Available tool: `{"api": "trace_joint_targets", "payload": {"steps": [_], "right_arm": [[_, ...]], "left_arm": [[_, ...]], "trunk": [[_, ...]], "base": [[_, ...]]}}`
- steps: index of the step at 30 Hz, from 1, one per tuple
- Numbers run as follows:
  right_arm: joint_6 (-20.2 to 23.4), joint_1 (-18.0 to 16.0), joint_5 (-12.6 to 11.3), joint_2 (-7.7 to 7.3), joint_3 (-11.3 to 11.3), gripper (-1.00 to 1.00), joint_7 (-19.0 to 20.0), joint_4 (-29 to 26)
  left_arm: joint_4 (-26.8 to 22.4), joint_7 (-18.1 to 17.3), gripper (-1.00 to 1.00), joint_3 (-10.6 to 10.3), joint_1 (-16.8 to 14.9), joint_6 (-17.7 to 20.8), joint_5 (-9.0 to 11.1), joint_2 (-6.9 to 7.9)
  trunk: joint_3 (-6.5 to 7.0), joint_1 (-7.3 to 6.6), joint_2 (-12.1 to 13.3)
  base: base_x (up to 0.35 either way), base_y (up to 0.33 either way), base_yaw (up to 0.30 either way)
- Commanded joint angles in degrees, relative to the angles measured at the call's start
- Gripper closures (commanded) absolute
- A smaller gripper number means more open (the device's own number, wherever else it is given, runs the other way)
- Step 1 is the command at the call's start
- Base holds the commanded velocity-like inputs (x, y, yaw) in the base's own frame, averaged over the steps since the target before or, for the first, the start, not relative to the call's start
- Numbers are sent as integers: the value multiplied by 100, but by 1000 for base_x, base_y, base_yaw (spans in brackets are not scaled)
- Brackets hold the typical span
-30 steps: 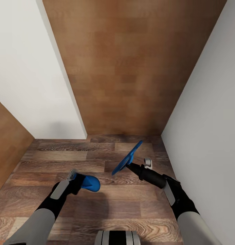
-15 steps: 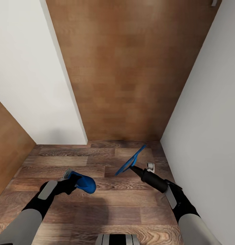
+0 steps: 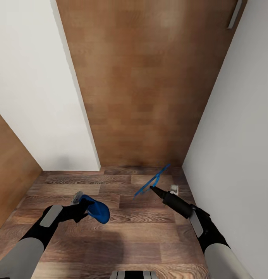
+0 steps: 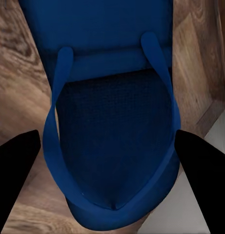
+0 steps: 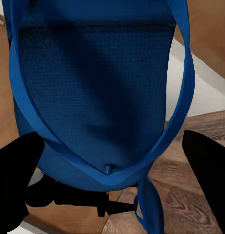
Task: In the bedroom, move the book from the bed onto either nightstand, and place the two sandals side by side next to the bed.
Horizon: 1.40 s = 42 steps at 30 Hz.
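One blue sandal [image 3: 96,209] is clamped in the left gripper [image 3: 80,202], held low over the wood-plank floor [image 3: 122,240]. The other sandal [image 3: 152,181] is gripped edge-on by the right gripper [image 3: 156,190], tilted upward near the white wall [image 3: 234,147]. A brown wooden panel [image 3: 149,85] is faced ahead.

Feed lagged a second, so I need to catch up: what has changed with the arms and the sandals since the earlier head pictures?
The whole head view has shifted, so the camera moved. The left gripper drew back toward the robot's left with its sandal. The sandal in the right gripper has turned nearly edge-on. Nothing was let go: both sandals stay gripped above the wood floor, between white walls.
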Motion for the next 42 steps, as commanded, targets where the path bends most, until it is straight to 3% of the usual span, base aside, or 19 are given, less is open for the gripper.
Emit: {"api": "trace_joint_targets", "payload": {"steps": [1,5,13,18,27,37,42], "right_arm": [[61,-3,2,9,-65,100,20,-3],[63,-3,41,19,-215,100,-8,24],[34,-3,54,13,-260,100,-62,187],[15,-3,61,6,-264,100,-290,250],[9,-3,62,4,-265,100,-429,441],[27,-3,63,-13,-270,100,-462,477],[29,-3,63,-21,-268,100,-497,479]], "left_arm": [[-20,40,100,3,-1,40,45,-1],[-60,-21,100,-55,-1,186,41,5],[-67,-36,100,-84,-1,290,38,11],[-55,-40,100,-87,6,298,37,9],[-28,-55,100,-86,39,300,-176,8],[-33,-55,100,-88,43,297,-199,-5],[-28,-55,100,-94,43,283,-199,-12]], "trunk": [[18,-3,0],[107,-14,5],[284,-34,16],[395,-47,23],[594,-70,35],[774,-290,436],[774,-290,436]], "base": [[0,0,0],[0,0,0],[0,0,0],[0,0,0],[0,0,0],[0,0,0],[0,0,0]]}}
